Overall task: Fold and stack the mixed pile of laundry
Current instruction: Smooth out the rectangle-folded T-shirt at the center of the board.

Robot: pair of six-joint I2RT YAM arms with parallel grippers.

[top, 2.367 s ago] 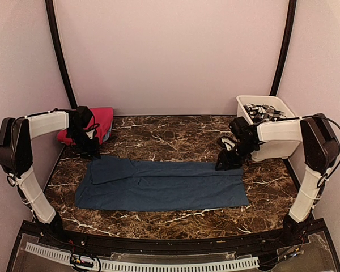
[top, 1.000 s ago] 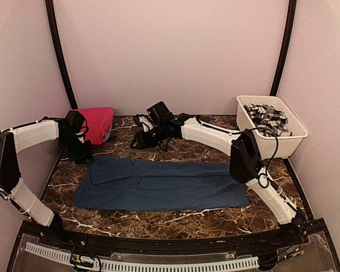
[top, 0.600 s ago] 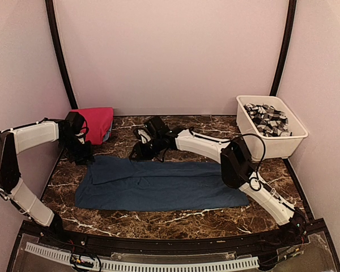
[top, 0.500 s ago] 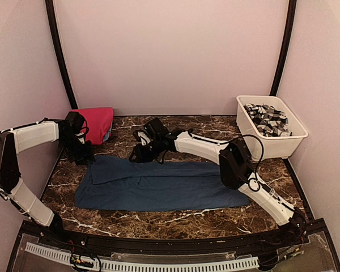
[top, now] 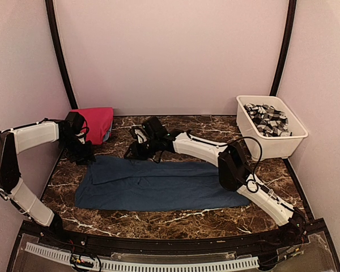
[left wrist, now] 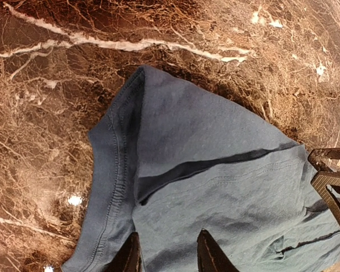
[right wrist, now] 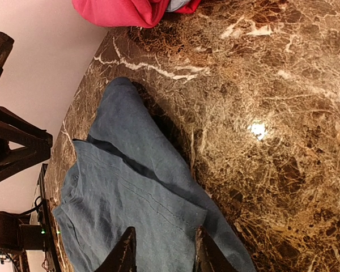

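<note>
A dark navy-blue garment (top: 164, 184) lies spread flat across the middle of the marble table, its far left sleeve folded over the body (left wrist: 215, 170) (right wrist: 130, 192). A folded magenta-pink garment (top: 96, 122) (right wrist: 124, 11) rests at the back left with a light blue one (top: 106, 135) under it. My left gripper (top: 84, 157) (left wrist: 167, 258) hangs open just over the navy garment's far left corner. My right arm reaches across the table, and my right gripper (top: 130, 153) (right wrist: 164, 255) is open over the folded sleeve's edge. Nothing is between either pair of fingers.
A white tub (top: 283, 144) at the back right holds grey-and-white patterned cloth (top: 266, 119). Walls close in the table on both sides and at the back. My right gripper's dark frame (left wrist: 334, 181) shows at the edge of the left wrist view.
My right arm has swung from beside the tub across to the navy garment's back edge, left of centre, and has crept further left in the last second. My left gripper shifted slightly left and down early on.
</note>
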